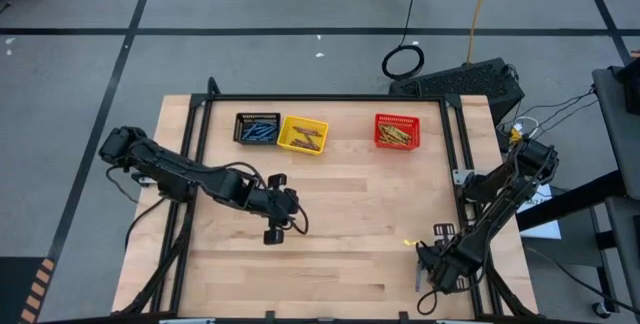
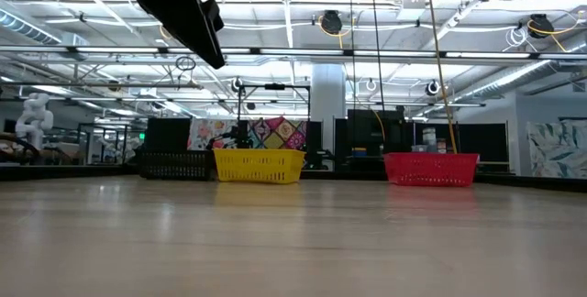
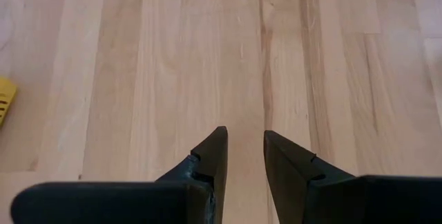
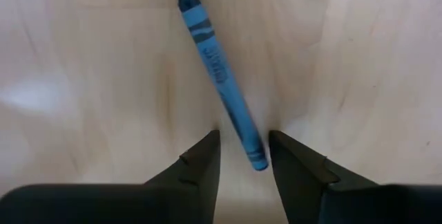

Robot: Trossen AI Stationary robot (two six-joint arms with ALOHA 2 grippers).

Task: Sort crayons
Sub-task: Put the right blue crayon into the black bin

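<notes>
A blue crayon [image 4: 219,68] lies flat on the wooden table. My right gripper [image 4: 244,156] is open at the table's near right [image 1: 432,264], low over the wood, with one fingertip on each side of the crayon's blunt end [image 4: 255,156]. In the high view this crayon shows just left of the gripper. A small yellow thing shows beside that gripper. My left gripper [image 3: 245,148] is open and empty above bare wood left of the middle [image 1: 283,207]. It also shows in the low view [image 2: 188,17], raised well above the table. My right gripper's fingers stand on either side of the blue crayon's blunt end [image 4: 257,160], coming from above and lying across the crayon. I cannot tell whether they touch it. The crayon lies flat on the table.
Three mesh baskets stand in a row at the far edge: a black one [image 1: 240,129] holding blue crayons, a yellow one [image 1: 287,134] holding brown ones, and a red one [image 1: 382,122] holding olive-yellow ones. A black frame [image 1: 330,99] runs around the table.
</notes>
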